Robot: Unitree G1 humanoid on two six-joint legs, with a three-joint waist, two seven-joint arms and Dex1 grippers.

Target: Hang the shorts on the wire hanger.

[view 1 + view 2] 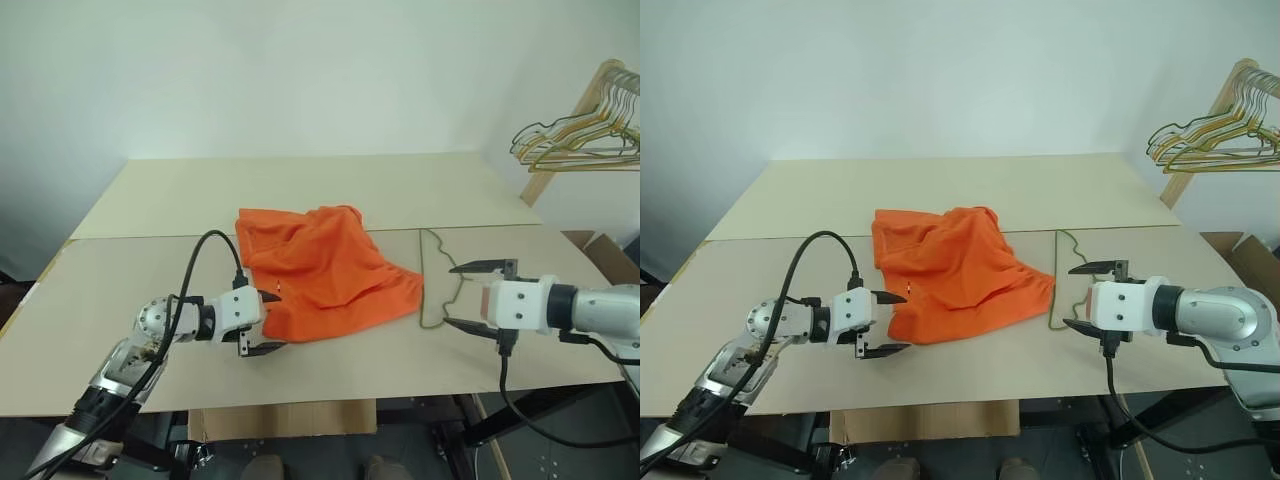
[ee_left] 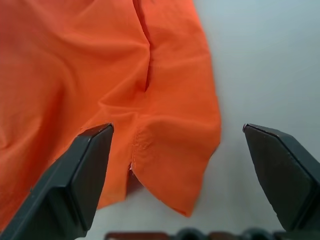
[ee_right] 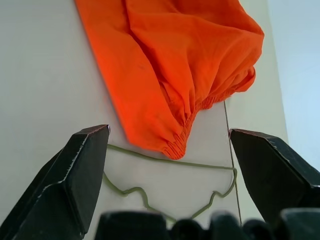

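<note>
One pair of shorts [image 1: 320,272] lies crumpled in the middle of the worktop [image 1: 120,290], a bright orange heap whose long axis runs diagonally from the far left corner toward the near right, with the gathered waistband on the right side and a slit hem corner at the near left. One wire hanger [image 1: 437,282] lies flat just beside the shorts on their right, its long side along the waistband and partly tucked under the fabric, its hook pointing away toward the right end effector. Two end effectors flank the pair: the left end effector [image 1: 270,322] sits at the near-left hem with its fingers spread wide on either side of the fabric corner, holding nothing; the right end effector [image 1: 468,295] hovers just right of the hanger, jaws equally wide, empty. Bare worktop stretches to the left, behind, and along the near edge. Off the far right, a bunch of hangers [image 1: 585,135] hangs on a wooden rack [image 1: 560,150].
</note>
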